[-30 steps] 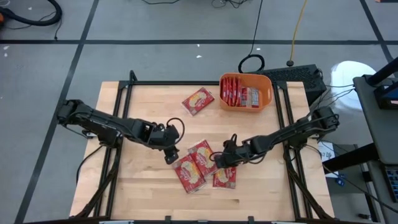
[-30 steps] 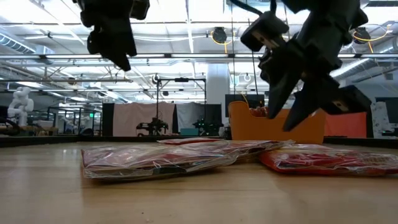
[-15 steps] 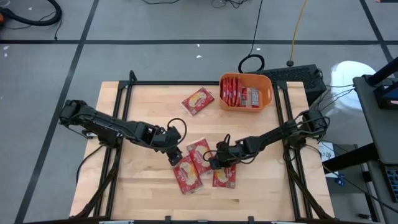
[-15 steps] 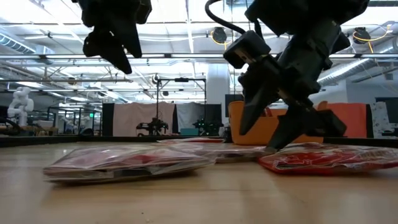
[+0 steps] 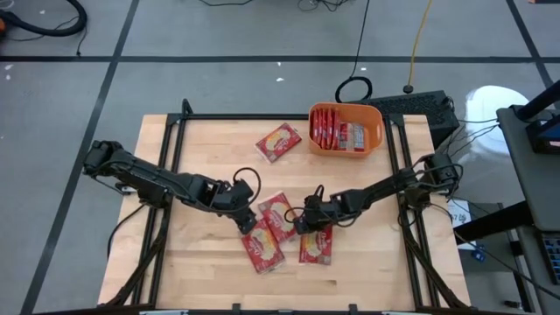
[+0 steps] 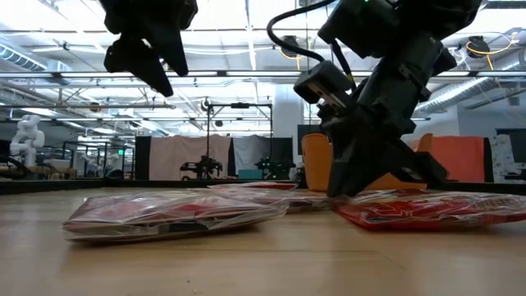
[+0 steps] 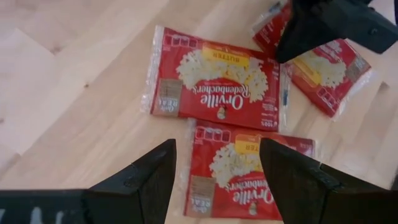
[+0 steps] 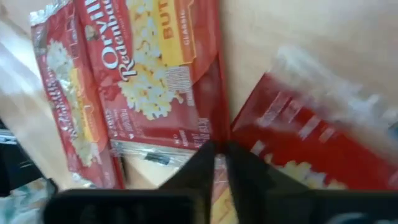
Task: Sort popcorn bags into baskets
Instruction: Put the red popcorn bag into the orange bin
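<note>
Right claw [image 5: 303,226], fingers drawn together, down at the edge of the right-hand packet [image 5: 316,247] in a cluster of three near the table's [image 5: 192,157] middle; not clear whether the wrapper's edge is actually caught between the tips. Just beside it, the middle packet [image 5: 282,216], overlapping a third packet [image 5: 262,248] on the left. Left claw [image 5: 248,220] poised above that side of the cluster, fingers spread apart and holding nothing. Farther off, a lone packet [image 5: 278,143] lying by itself toward the back, near the orange tub [image 5: 378,131] at the rear right corner, already stocked with several packets on edge. Judged light, flat and floppy, wrapped in slick, crinkly film: likely to slide on the wood under a sideways nudge and to sag when lifted by one end. Best taken by a short edge or corner where the film seam stands clear of the table, with a firm pinch, not across the slippery face. Seen only from overhead: the whole layout. Seen only from table height: the left claw [image 6: 156,78] hanging well above the packets and the right claw [image 6: 349,187] down among them. Seen only from the right wrist: the closed tips [image 8: 219,148] at the gap between two wrappers. Seen only from the left wrist: open fingers [image 7: 149,180] framing the printed faces below.
</note>
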`<state>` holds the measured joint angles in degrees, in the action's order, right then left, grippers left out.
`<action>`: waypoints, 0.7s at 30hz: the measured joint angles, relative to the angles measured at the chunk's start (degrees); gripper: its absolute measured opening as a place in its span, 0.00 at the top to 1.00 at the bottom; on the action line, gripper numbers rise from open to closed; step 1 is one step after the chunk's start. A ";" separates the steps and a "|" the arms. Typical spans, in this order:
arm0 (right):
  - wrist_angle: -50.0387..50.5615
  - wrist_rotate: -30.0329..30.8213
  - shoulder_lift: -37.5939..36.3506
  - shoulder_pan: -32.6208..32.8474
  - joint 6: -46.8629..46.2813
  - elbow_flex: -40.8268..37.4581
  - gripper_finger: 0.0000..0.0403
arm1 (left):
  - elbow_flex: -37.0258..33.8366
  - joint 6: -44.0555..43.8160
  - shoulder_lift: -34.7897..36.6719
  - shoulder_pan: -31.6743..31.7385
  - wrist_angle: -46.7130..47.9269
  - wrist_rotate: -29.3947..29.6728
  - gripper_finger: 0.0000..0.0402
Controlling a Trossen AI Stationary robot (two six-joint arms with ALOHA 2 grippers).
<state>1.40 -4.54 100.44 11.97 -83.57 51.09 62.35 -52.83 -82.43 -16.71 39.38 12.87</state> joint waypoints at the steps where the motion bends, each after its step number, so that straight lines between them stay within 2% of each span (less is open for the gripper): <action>1: -0.19 0.03 0.00 -0.11 0.56 0.00 0.95 | 0.00 0.03 0.00 0.00 0.00 0.66 0.42; 8: -4.81 -0.21 0.11 -1.37 2.23 -0.11 0.98 | 0.00 1.73 0.00 0.00 0.00 3.27 0.42; 12: -10.16 -3.00 0.09 -2.59 3.11 -0.09 1.00 | 0.00 3.83 0.00 0.00 0.00 3.43 0.42; 21: -16.07 -6.28 0.04 -5.94 2.20 -0.07 1.00 | 0.09 15.77 -0.87 0.07 -0.09 8.08 0.42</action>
<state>-14.67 -10.82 100.49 6.03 -81.38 51.03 62.44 -37.06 -83.30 -16.64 39.29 20.95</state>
